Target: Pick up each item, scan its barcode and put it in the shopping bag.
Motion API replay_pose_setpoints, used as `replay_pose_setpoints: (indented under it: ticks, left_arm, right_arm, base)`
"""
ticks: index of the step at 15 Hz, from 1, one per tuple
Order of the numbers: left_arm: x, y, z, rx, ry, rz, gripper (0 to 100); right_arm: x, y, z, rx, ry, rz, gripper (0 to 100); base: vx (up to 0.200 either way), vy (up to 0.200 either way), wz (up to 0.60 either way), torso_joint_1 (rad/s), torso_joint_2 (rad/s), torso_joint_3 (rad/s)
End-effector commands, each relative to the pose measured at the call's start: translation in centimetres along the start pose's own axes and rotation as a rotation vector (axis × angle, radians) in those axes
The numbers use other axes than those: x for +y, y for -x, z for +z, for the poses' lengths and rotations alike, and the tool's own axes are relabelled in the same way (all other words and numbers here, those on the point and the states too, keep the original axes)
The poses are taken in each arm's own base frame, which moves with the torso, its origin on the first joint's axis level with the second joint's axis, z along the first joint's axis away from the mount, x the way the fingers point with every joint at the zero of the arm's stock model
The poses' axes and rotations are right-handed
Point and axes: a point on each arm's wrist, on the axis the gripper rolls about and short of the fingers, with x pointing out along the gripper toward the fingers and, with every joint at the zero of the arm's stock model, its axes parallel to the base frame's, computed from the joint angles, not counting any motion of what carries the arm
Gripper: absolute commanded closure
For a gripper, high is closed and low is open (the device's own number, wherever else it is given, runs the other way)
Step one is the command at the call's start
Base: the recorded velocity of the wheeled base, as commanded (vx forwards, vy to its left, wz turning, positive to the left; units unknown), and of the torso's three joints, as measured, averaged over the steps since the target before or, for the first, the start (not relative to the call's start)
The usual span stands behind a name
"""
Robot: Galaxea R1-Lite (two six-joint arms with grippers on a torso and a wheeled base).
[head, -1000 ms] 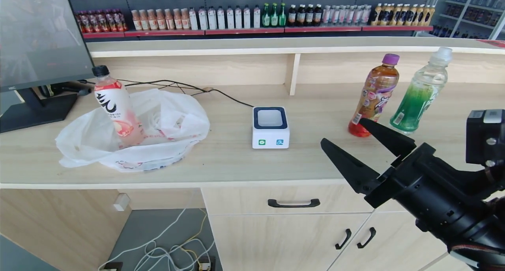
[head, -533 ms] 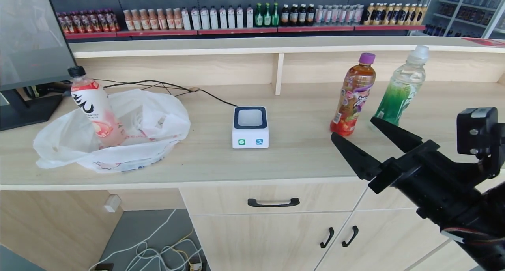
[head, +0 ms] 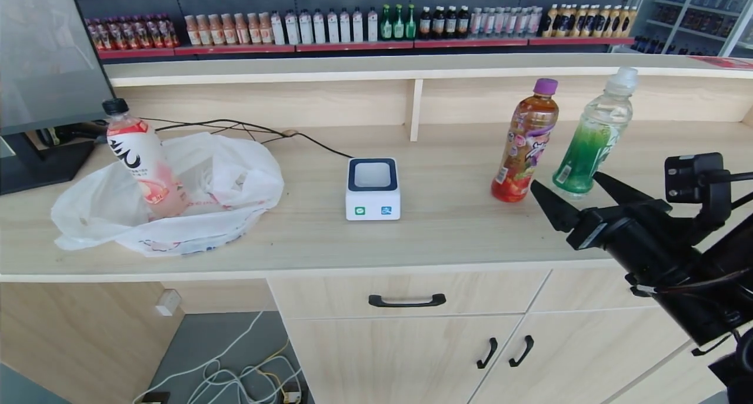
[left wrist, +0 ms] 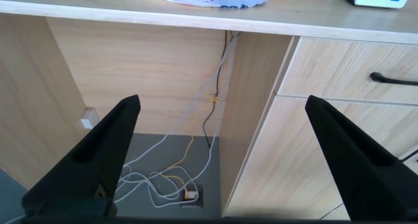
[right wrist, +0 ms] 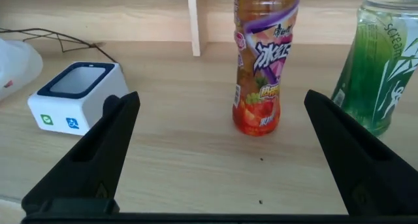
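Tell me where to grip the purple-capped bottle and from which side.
Probably grip the purple-capped bottle at its labelled mid-body, below the tapering neck, with the right gripper level from the counter front. It stands upright; the green bottle stands near its right, so centre the open jaws.

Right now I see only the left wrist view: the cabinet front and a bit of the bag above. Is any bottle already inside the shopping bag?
Observer: Yes, one pink bottle stands tilted in the shopping bag.
Operator: Which bottles are outside it?
Observer: A purple-capped bottle and a green bottle stand upright on the counter, on the robot's right of the scanner.
Operator: And the right gripper?
Observer: The right gripper is open and empty, in front of those two bottles.
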Motion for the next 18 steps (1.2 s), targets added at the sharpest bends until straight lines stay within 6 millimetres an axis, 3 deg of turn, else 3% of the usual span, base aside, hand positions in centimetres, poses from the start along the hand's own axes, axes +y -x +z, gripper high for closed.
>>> replay_pose_setpoints:
  ticks: [1, 9, 15, 18]
  left_arm:
    - [0.0, 0.0, 0.0, 0.0, 0.001, 0.0, 0]
    - [0.0, 0.0, 0.0, 0.0, 0.001, 0.0, 0]
    - [0.0, 0.0, 0.0, 0.0, 0.001, 0.001, 0]
    - [0.0, 0.0, 0.0, 0.0, 0.001, 0.001, 0]
  right_arm:
    - [-0.4, -1.3, -0.8, 0.011, 0.007, -0.018, 0]
    - [-1.8, -4.7, -2.2, -0.001, 0.028, -0.071, 0]
    - [-1.7, -5.0, -2.6, 0.005, 0.027, -0.066, 0]
    - [-1.2, -4.6, -2.3, 0.005, 0.023, -0.053, 0]
  base:
    - [0.0, 0.0, 0.0, 0.0, 0.0, 0.0]
    - [0.0, 0.0, 0.0, 0.0, 0.0, 0.0]
    - [0.0, 0.0, 0.0, 0.0, 0.0, 0.0]
    - [0.0, -0.2, 0.0, 0.004, 0.01, 0.002]
